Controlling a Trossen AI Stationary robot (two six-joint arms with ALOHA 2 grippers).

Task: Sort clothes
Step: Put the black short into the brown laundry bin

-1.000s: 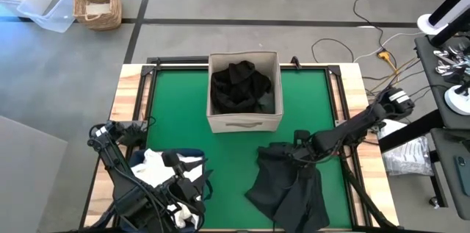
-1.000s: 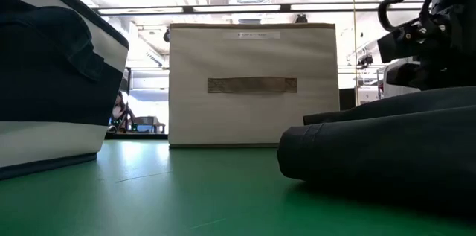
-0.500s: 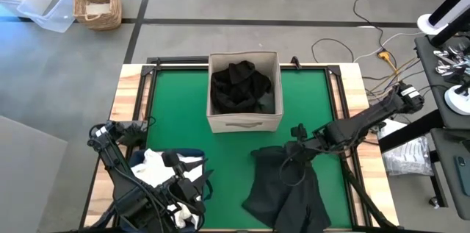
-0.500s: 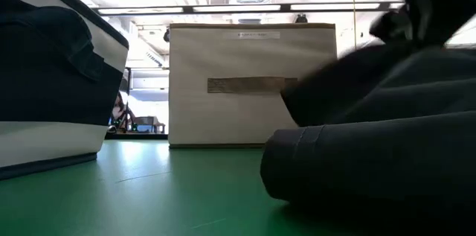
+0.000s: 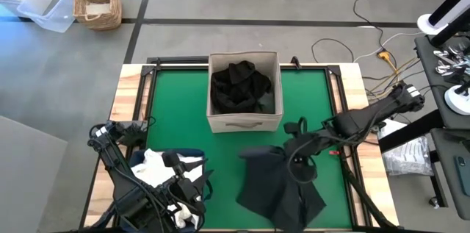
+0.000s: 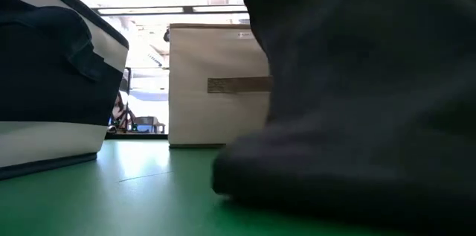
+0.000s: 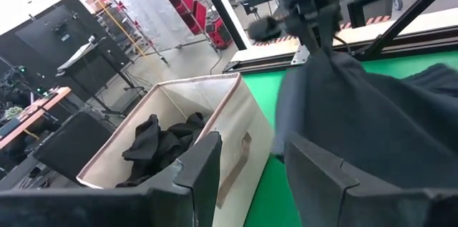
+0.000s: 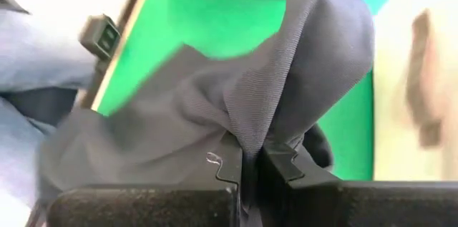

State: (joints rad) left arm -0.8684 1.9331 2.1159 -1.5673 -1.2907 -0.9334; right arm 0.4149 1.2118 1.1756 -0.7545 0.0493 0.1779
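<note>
Landmark: you have the beige fabric box [image 5: 244, 91] at the far middle of the green surface [image 5: 176, 101], with black clothes [image 5: 242, 86] inside it
Right end effector [image 5: 297, 143]: pinches a fold of the charcoal garment [image 5: 279, 185], near the box's front right corner
Charcoal garment: you see it raised at the pinch, the rest draped on the surface in front of the box
Left end effector [image 7: 247, 184]: its fingers stand partly apart and hold nothing, above the navy bin [image 5: 198, 181] at the box's front left
White clothes [image 5: 158, 165]: you see them in that bin
</note>
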